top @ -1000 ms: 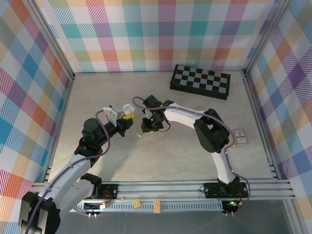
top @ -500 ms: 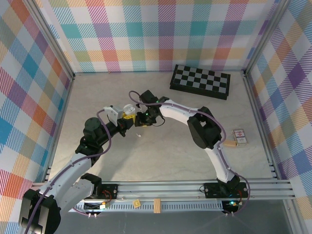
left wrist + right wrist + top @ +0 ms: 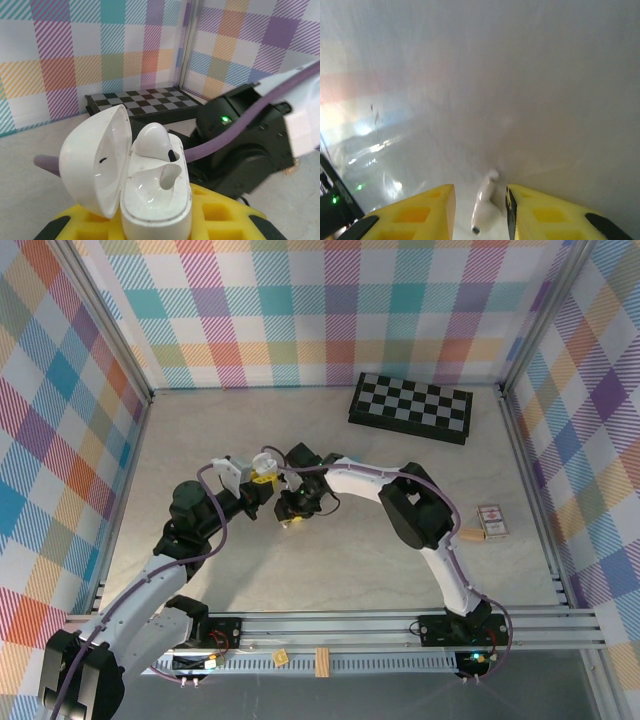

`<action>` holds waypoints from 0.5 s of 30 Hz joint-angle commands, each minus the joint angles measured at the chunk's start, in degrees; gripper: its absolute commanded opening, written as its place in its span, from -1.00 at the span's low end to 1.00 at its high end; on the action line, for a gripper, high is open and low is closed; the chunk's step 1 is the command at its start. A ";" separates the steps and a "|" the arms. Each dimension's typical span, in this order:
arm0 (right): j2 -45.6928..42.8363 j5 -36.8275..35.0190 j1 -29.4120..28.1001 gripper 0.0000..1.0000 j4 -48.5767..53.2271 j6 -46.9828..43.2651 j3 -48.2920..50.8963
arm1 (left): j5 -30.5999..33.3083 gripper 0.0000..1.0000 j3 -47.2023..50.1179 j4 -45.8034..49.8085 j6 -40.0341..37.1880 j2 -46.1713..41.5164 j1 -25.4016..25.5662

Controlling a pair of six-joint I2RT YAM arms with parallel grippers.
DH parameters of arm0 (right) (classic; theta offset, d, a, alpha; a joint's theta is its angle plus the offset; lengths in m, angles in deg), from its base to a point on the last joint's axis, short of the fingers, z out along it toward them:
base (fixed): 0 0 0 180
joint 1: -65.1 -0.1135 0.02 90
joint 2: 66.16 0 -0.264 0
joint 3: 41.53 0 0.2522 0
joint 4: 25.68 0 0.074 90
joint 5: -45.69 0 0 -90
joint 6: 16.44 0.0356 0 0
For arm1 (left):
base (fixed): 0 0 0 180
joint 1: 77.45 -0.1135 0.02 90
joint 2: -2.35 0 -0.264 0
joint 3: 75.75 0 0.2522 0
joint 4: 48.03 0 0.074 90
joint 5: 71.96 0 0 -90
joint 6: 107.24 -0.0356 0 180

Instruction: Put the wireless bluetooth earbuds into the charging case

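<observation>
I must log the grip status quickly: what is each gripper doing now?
Left gripper: shut on the charging case.
Right gripper: open, a white earbud between its fingers, not clamped.

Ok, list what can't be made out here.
- Top view: the right gripper covers part of the loose bud.
- Right wrist view: blur leaves it unclear whether the bud rests on the table or touches a finger.
- Left wrist view: the bottom edge cuts off the case's base and the left gripper's hold.
- Top view: the small box's print is too small to read.
</observation>
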 commanded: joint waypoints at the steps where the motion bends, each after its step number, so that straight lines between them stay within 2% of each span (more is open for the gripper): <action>1: -4.84 1.45 -1.32 -0.32 0.92 -0.50 3.22 | 0.16 -0.76 -2.36 -0.31 0.69 -1.43 0.20; 5: -7.90 -2.57 -1.14 -0.31 -0.51 -2.28 4.21 | 0.07 -0.76 -2.63 -0.20 0.65 -1.57 0.20; 9: -4.83 -5.58 -1.03 -0.24 1.10 -5.81 -0.31 | -0.27 -0.76 -2.68 -0.16 0.87 -2.28 0.20; 15: 3.28 -0.88 -1.29 -0.15 3.53 -7.05 -10.88 | -0.55 -0.76 -2.67 1.25 1.47 -4.09 0.27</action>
